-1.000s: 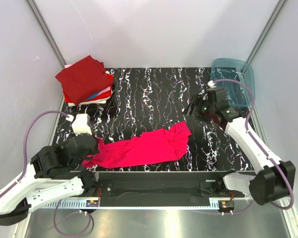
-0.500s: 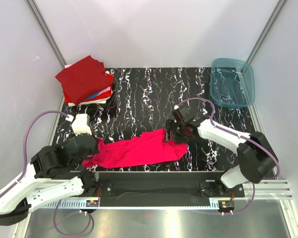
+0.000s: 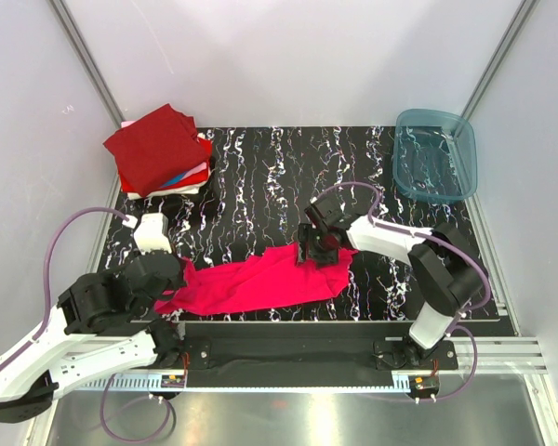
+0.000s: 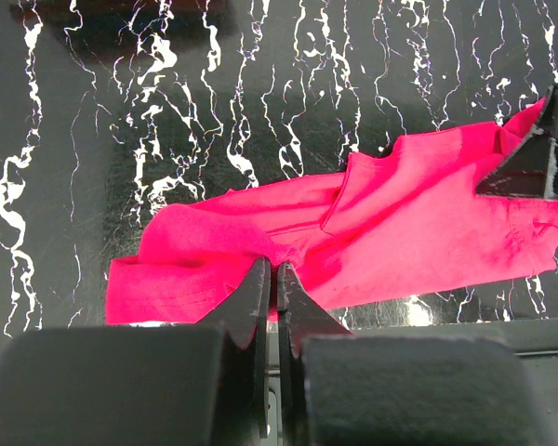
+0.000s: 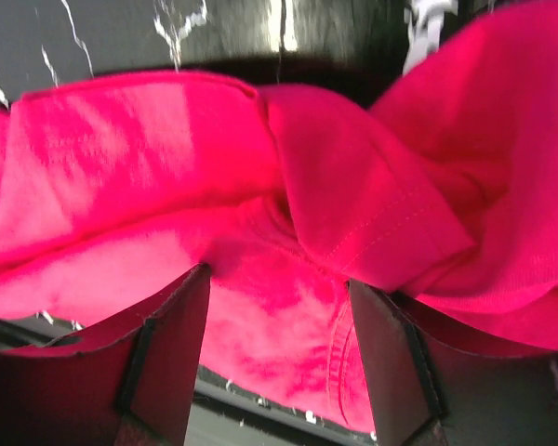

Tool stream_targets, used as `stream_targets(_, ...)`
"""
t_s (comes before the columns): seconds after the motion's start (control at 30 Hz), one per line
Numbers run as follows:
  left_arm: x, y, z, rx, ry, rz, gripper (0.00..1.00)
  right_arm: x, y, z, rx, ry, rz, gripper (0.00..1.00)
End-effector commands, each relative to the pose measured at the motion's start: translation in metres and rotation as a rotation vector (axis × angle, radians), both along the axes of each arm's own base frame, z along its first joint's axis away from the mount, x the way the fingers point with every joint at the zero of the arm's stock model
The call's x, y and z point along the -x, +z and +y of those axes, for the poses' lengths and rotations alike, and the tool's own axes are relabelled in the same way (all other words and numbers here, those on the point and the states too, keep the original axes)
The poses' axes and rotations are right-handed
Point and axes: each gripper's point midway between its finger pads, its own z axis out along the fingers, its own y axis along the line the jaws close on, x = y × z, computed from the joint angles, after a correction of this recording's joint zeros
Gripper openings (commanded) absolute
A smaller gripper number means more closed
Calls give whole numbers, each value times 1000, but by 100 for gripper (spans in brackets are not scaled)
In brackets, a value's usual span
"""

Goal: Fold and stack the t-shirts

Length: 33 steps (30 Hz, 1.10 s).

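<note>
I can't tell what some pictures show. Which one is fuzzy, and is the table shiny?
Right wrist view: fuzziest, the camera sits very close to the magenta-pink t-shirt. Left wrist view: sharp, and yes, the glossy black marbled table mirrors a dark shape at the top. Top external view: clear and evenly lit.

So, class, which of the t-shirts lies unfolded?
The magenta-pink t-shirt, spread loose at the table's near edge; the others sit folded in the stack at the far left.

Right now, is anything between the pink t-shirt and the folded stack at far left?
Yes, my left gripper. Otherwise only bare table lies between the pink t-shirt and the folded stack; the teal bin sits far right, off that path.
</note>
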Motion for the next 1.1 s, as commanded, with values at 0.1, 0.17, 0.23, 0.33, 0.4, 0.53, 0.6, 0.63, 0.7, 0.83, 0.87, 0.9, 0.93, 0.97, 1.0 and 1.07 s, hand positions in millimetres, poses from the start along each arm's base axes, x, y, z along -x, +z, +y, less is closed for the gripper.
stream_targets(0.1, -5, 6, 0, 21, 24, -34, 0, -31, 8, 12, 25, 16, -94, 68)
stream_targets(0.17, -5, 5, 1, 18, 25, -33, 0, -31, 7, 14, 19, 21, -91, 65)
stream_targets(0.23, -5, 6, 1, 21, 25, -35, 0, -30, 7, 16, 6, 25, -88, 38)
stream_targets(0.33, -5, 6, 0, 23, 25, -34, 0, -29, 12, 18, -10, 39, -94, 10)
stream_targets(0.4, -5, 6, 0, 21, 24, -36, 0, -35, 23, 19, -6, 54, -124, 0)
stream_targets(0.53, -5, 6, -1, 18, 22, -31, 0, -55, 59, 11, 73, 75, -210, 0)
stream_targets(0.6, -6, 5, -1, 18, 24, -31, 0, -79, 94, 10, 91, 69, -314, 0)
stream_targets(0.63, -6, 4, 0, 13, 27, -30, 0, -84, 104, 7, 99, 69, -331, 0)
stream_targets(0.7, -8, 6, 3, 8, 47, -33, 0, -108, 145, 5, 87, 63, -426, 0)
stream_targets(0.83, -9, 8, 7, 1, 65, -34, 0, -134, 214, -20, 134, 33, -559, 0)
stream_targets(0.87, -8, 8, 9, 4, 70, -37, 0, -128, 243, -26, 117, 38, -625, 0)
stream_targets(0.9, -8, 9, 10, 16, 73, -43, 0, -120, 249, -32, 108, 35, -641, 0)
stream_targets(0.93, -6, 12, 12, 34, 72, -56, 0, -111, 258, -36, 88, 24, -664, 0)
stream_targets(0.97, -5, 13, 12, 47, 65, -63, 0, -86, 260, -54, 54, -22, -668, 0)
stream_targets(1.0, -4, 14, 13, 58, 64, -69, 0, -71, 254, -65, 45, -67, -654, 0)
stream_targets(1.07, -2, 17, 15, 95, 61, -90, 0, -32, 216, -117, 65, -352, -578, 0)
